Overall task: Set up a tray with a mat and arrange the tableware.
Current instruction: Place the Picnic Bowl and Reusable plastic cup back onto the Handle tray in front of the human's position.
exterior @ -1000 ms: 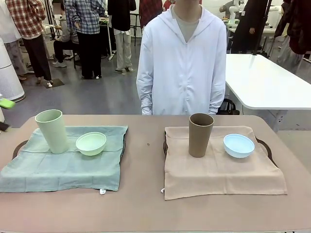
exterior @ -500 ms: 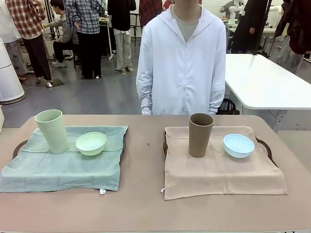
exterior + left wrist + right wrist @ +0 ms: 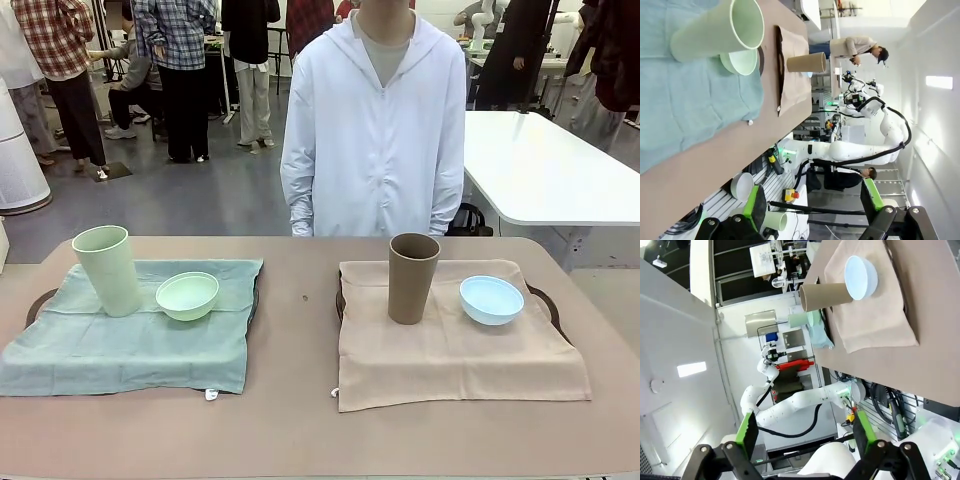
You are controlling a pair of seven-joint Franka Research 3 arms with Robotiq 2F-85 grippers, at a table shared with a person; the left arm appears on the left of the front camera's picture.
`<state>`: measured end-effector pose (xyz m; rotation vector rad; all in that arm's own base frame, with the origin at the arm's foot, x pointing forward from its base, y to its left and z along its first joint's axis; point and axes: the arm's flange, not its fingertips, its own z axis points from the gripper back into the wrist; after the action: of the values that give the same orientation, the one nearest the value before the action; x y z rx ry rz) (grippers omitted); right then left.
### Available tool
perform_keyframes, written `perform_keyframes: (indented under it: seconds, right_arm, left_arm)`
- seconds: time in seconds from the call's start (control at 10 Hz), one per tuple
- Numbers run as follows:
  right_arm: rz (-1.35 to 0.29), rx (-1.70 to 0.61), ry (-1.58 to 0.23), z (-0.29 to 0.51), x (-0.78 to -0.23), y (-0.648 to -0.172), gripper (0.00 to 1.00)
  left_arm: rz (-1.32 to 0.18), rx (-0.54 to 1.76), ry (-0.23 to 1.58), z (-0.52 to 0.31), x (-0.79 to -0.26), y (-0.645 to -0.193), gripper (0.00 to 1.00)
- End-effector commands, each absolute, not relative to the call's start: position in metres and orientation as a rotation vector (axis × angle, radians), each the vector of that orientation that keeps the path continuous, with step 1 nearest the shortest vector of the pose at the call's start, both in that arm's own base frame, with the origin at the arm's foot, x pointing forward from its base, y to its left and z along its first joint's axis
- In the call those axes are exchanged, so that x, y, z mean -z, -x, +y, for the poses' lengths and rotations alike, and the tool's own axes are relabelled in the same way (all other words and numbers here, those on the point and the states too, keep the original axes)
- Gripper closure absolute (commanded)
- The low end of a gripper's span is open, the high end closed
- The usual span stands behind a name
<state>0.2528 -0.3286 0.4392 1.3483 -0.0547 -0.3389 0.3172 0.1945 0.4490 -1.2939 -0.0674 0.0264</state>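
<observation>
Left gripper, seen in its own wrist view, stands released: both green-padded fingers are spread wide with nothing between them, well clear of the table edge. Ahead of it, on the teal mat, the pale green tumbler stands upright with the mint green bowl just beside it; farther off, the brown tumbler stands on the beige mat. Right gripper is likewise released (jaws wide, empty), held apart from the table. Ahead of it lie the beige mat, the light blue bowl and, beside that bowl, the brown tumbler. In the front view each mat drapes over a dark tray, the teal set to the robot's left, the beige set to its right, well apart. A person in a white jacket stands at the far side of the table.
</observation>
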Motion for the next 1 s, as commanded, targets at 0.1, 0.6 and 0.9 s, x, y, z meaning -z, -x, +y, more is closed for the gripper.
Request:
perform_keyframes:
  seconds: [0.1, 0.6, 0.9]
  right_arm:
    - [-0.052, 0.326, -1.363, -0.3258, -0.4409, -0.2510, 0.00]
    - [-0.052, 0.326, -1.363, -0.3258, -0.4409, -0.2510, 0.00]
    - [-0.052, 0.326, -1.363, -0.3258, -0.4409, -0.2510, 0.00]
  left_arm:
    - [-0.058, -0.049, 1.296, 0.1941, -0.4473, -0.3173, 0.00]
    - [-0.058, -0.049, 1.296, 0.1941, -0.4473, -0.3173, 0.00]
    - [-0.058, -0.049, 1.296, 0.1941, -0.4473, -0.3173, 0.00]
